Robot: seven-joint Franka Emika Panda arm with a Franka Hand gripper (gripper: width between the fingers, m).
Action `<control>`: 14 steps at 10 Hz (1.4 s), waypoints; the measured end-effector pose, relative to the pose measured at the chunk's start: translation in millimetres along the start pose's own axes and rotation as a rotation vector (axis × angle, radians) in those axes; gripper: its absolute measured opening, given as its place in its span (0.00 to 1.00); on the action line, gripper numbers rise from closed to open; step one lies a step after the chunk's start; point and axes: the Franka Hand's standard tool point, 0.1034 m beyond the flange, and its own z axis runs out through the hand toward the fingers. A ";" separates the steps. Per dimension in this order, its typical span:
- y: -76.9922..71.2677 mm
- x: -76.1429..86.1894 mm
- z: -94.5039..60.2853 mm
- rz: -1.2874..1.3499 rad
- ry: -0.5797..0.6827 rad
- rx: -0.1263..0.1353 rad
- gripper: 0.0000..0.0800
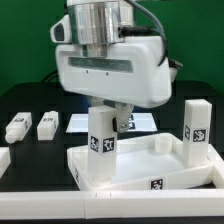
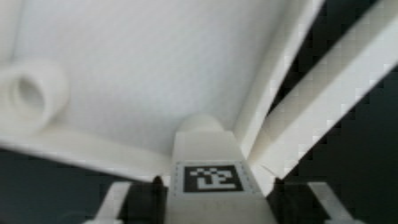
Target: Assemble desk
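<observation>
The large white rimmed plastic tray-like desk top (image 1: 150,172) lies on the dark surface (image 1: 25,105). One short white tagged block leg (image 1: 103,140) stands upright in the tray's corner, flanked by the end effector (image 2: 217,195). It pinches the leg. The leg looks light, rigid and smooth, so grip its flat sides.

No legible text; coded square tags (image 2: 214,178) on legs (image 1: 196,125), desk top (image 1: 130,182) rim.

Black table (image 1: 30,168), white parts laid out.
Carries the desk top (image 1: 100,180) in front, a loose leg (image 1: 16,127) and a second leg (image 1: 47,124) lying toward the exterior view's left, the marker board (image 1: 142,121) behind.
</observation>
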 end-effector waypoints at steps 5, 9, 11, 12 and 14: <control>1.4 4.8 0.2 0.454 -0.062 0.069 0.36; 4.5 9.3 1.7 0.285 -0.055 0.097 0.67; 8.4 16.6 3.4 -0.098 -0.038 0.081 0.77; 9.3 15.2 5.2 -0.198 -0.035 0.076 0.80; 10.0 16.3 5.1 -0.319 -0.029 0.077 0.81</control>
